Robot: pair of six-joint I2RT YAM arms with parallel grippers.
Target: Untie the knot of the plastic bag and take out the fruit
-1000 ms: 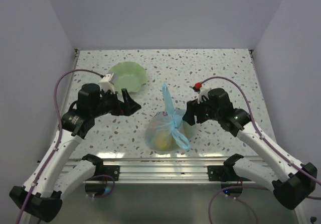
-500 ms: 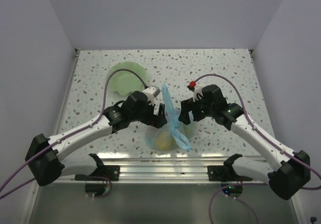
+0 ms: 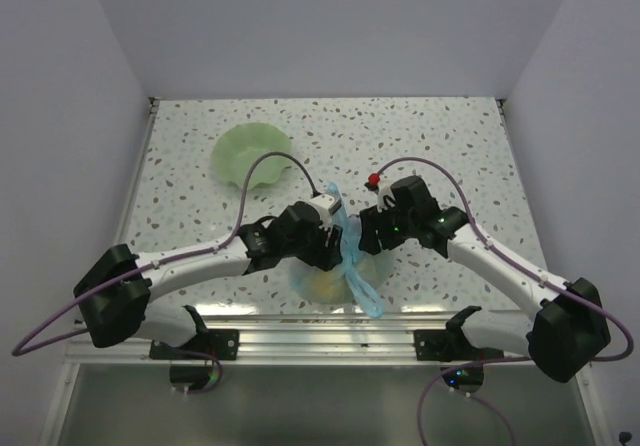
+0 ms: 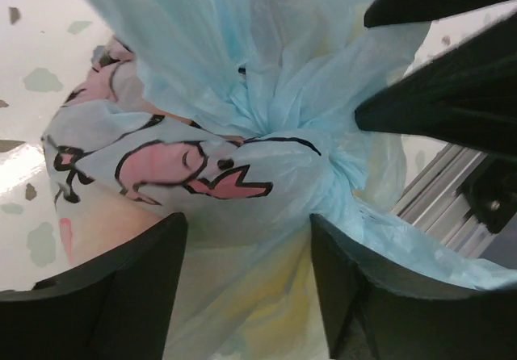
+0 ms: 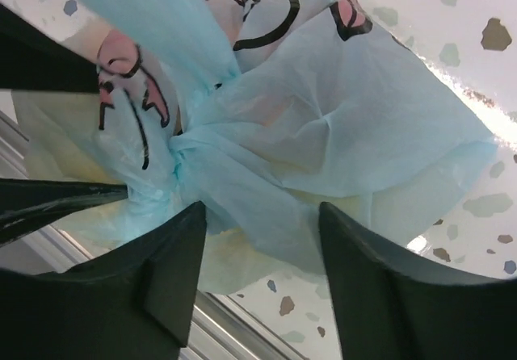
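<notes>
We found the plastic bag (image 3: 335, 278) sitting on the speckled table (image 3: 440, 136) near its front edge, just behind the aluminium rail (image 3: 300, 331), with both arms reaching in on it from either side. The knot (image 4: 266, 126) was tied, a tight bunch of light-blue plastic at the top of the bag, with a handle strip (image 3: 366, 298) trailing from it toward the rail. The left gripper (image 4: 246, 231) had its fingers spread wide, one on each side of the bag's body just below the knot, with the pink cartoon print beside them; we could not tell whether the pads touched the plastic. The right gripper (image 5: 262, 215) faced it from the other side, its fingers likewise wide apart and straddling the folds beneath the knot, clamping nothing that we could make out. The tips of the two grippers were near each other across the knot. The fruit (image 3: 322, 284) lay inside the bag, showing only as a yellowish blur through the film. The pale green bowl (image 3: 250, 154) stood well apart at the back left.
</notes>
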